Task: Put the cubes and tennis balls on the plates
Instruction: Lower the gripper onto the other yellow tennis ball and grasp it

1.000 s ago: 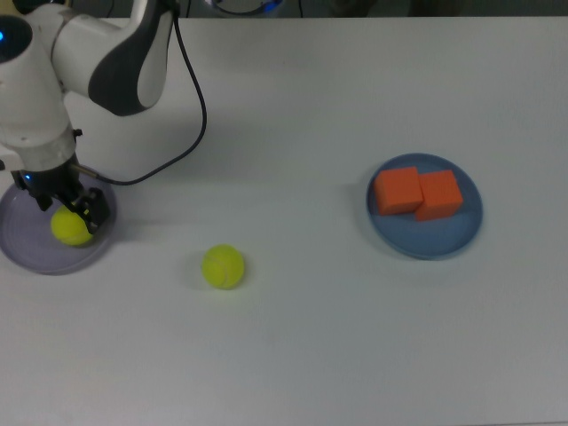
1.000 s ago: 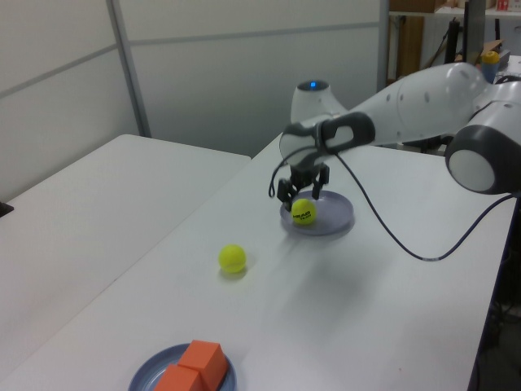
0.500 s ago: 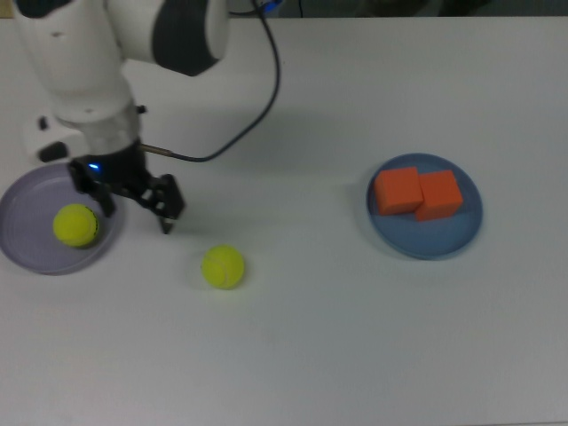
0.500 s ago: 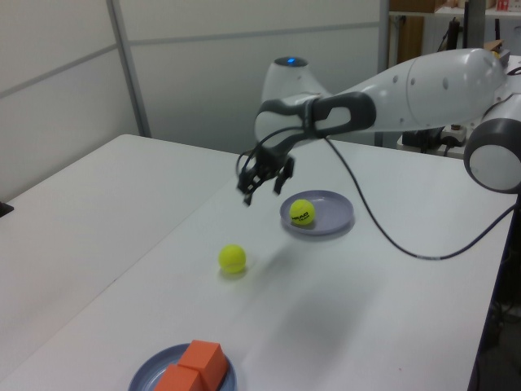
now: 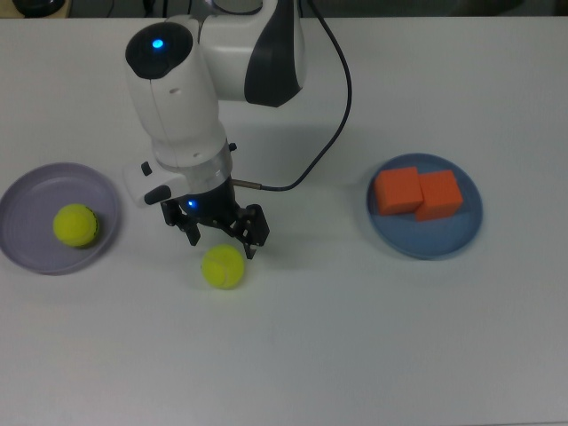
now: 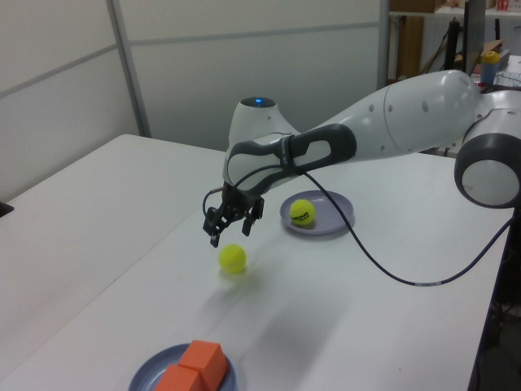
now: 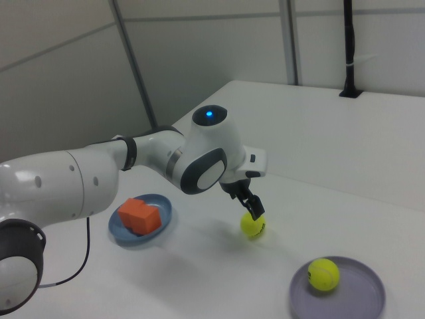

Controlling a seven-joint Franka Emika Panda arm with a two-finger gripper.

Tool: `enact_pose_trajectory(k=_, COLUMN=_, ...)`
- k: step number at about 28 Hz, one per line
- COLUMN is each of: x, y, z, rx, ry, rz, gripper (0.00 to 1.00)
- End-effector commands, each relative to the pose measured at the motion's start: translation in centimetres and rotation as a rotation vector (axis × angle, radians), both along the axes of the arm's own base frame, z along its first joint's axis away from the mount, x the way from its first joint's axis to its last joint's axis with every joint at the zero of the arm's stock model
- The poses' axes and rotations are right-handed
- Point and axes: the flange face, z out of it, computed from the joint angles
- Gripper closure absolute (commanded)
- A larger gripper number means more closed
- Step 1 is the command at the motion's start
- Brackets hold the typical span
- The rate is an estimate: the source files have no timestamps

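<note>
One tennis ball lies on the lavender plate. A second tennis ball rests on the white table. My gripper hovers open just above this loose ball, with nothing between its fingers. Two orange cubes sit side by side on the blue plate.
A black cable trails from my arm over the table. The white table's edge runs along the left view's left, where a second white table adjoins. A black post stands at the far edge in the right view.
My gripper let go of the first ball on the lavender plate, rose, and swung to the top view's right until it hung over the loose ball.
</note>
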Motion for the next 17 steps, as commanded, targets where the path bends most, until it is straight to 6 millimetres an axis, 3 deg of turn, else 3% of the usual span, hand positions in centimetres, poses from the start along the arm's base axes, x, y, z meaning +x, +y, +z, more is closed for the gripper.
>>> enact_pose_trajectory(k=1, x=0.6, y=-0.1, z=-1.0, rx=0.001, ry=-0.009, rz=-0.019, gripper=0.0)
enact_pose_trajectory(k=9, x=0.6, y=-0.2, z=-1.7, rx=-0.012, ry=-0.002, rz=-0.013, gripper=0.0)
enact_pose_trajectory(k=17, x=1.1, y=0.4, z=-5.7, rx=-0.044, ry=-0.009, rz=-0.012, gripper=0.03)
